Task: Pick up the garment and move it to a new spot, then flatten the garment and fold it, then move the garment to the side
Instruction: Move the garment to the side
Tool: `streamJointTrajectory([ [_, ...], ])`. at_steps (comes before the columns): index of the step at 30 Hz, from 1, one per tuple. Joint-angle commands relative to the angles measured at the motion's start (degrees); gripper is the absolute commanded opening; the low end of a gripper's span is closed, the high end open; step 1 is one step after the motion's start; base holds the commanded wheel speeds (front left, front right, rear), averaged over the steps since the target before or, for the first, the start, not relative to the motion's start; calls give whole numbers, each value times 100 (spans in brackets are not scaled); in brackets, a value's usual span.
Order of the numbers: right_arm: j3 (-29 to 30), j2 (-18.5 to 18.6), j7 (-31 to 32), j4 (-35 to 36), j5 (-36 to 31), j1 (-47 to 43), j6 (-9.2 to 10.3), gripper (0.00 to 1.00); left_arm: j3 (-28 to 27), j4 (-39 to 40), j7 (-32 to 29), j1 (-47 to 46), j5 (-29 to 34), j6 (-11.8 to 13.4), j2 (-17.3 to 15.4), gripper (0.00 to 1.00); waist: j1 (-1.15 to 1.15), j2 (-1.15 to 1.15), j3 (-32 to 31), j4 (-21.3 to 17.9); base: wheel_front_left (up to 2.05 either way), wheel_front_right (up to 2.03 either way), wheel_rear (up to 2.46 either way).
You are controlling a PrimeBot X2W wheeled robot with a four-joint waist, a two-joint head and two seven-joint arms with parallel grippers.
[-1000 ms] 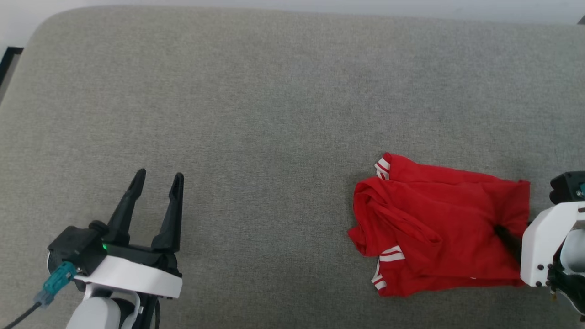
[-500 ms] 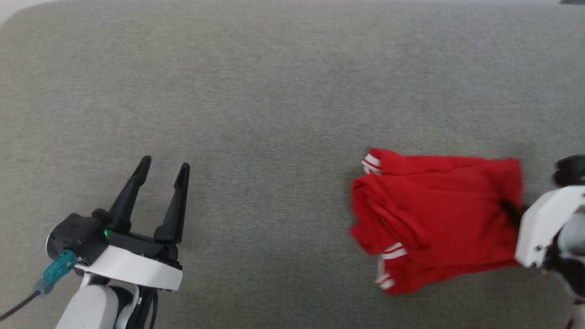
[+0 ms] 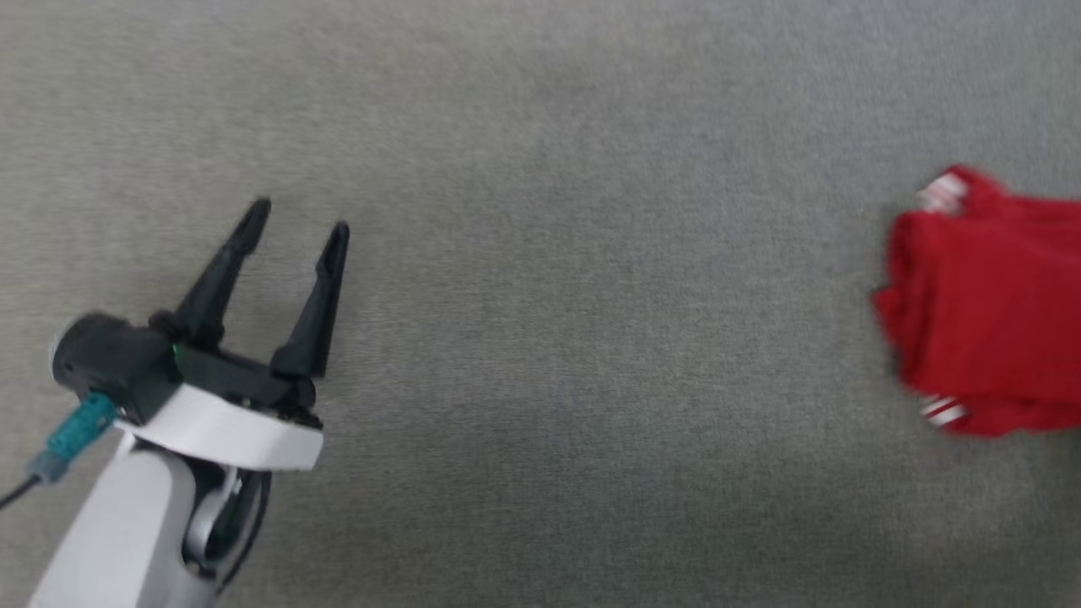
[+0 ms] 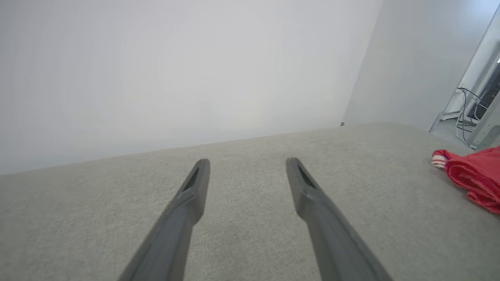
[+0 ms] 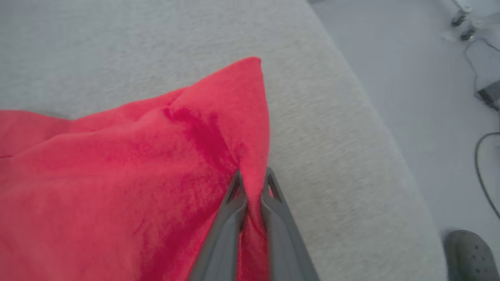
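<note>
Risked losing the garment: gripped only by a thin pinched ridge near one corner, easily slipped out under a quick pull or the drag of bunched cloth over the grey cushion; judged likely to trail and roll up further rather than lift clean, making the later flattening harder; lay close to the cushion's rounded edge in the right wrist view, so could have slid off toward the floor, near a dark shoe, if let go there; blurred in the head view, so could not tell how much of it was off the cushion.

Found the right gripper clamped on that red fold, fingers nearly meeting with cloth squeezed between them, angled low along the cushion toward the garment's peaked corner; found the left gripper spread wide and holding nothing, over bare cushion well apart from the garment, fingers pointing away from the robot and tilted slightly toward its right; saw the garment crumpled at the far right of the head view, striped trim showing along its left side.
</note>
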State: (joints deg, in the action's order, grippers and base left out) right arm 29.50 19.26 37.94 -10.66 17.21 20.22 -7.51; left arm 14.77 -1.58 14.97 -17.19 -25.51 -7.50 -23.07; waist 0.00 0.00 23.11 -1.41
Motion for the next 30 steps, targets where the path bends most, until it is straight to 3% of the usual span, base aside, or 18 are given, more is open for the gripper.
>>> streamJointTrajectory([
  [1, 308, 129, -213, -192, -218, 311, 4, 0, 73, 81, 28, -296, 12, 4, -124, 100, 0, 0, 289, -183, 0, 0, 0],
  [8, 743, 337, -668, -720, -740, 928, 4, 0, 114, 205, 28, -809, 17, 4, -357, 100, 0, 0, 660, -289, 0, 0, 0],
  [20, 1544, 346, -1579, -1617, -2064, 1938, 4, 0, 95, 400, 28, -1233, -98, 4, -700, 100, 0, 0, 1096, -310, 0, 0, 0],
  [30, 1601, 422, -2281, -2170, -2643, 2305, 4, 0, 68, 406, 28, -1304, -77, 4, -766, 100, 0, 0, 1185, -262, 0, 0, 0],
])
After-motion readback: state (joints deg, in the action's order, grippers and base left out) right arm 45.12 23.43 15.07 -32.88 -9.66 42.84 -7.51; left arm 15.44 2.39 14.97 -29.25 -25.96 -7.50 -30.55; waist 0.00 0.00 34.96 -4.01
